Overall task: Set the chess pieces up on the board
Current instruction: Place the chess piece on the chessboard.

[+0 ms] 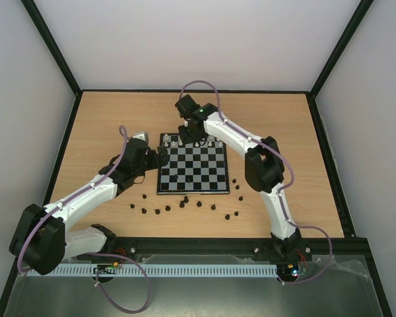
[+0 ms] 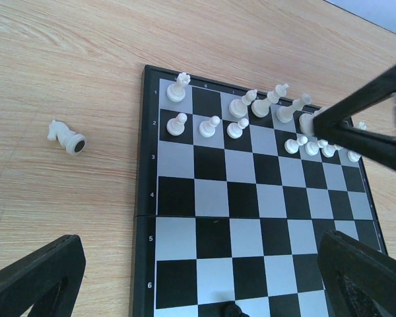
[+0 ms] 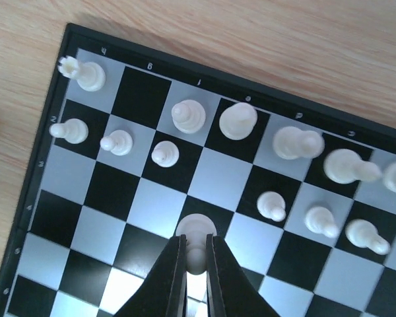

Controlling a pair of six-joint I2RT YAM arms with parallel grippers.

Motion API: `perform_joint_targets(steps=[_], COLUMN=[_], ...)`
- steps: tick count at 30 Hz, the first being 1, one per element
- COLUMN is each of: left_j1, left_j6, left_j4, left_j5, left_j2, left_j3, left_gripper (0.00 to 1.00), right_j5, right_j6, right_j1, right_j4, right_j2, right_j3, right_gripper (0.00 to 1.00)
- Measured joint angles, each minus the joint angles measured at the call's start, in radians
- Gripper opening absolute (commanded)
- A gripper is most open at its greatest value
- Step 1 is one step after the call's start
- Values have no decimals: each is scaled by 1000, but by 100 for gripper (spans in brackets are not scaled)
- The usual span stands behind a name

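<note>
White pawn (image 3: 196, 232) clamped upright in right jaws, prob. for the pawn-row gap just ahead; left jaws apart, knight (image 2: 67, 136) lying ahead-left on surface (image 2: 53, 53).

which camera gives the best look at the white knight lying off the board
The left wrist view: the white knight lies on its side on the table, apart from the board, fully in frame. In the top external view it is too small to pick out; the right wrist view does not clearly show it.
</note>
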Motion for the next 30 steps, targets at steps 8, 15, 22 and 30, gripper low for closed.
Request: perform_joint_targets(steps=[8,15,22,30], left_j1=[4,4,5,5], left_j6=[0,0,0,0], left_j4=[0,0,0,0], left_j5=[-1,-1,0,0], left_j2=[0,0,0,0], left_j3=[0,0,0,0], left_gripper=[99,99,99,100], right_j5=[29,53,61,61], right_j6=[-4,-4,-4,-5], right_j1=[6,6,6,6], right_j4=[-58,-90,-93,-94], right_j2=[166,192,218,247], right_j3=[145,182,196,202], right_gripper=[5,7,8,9])
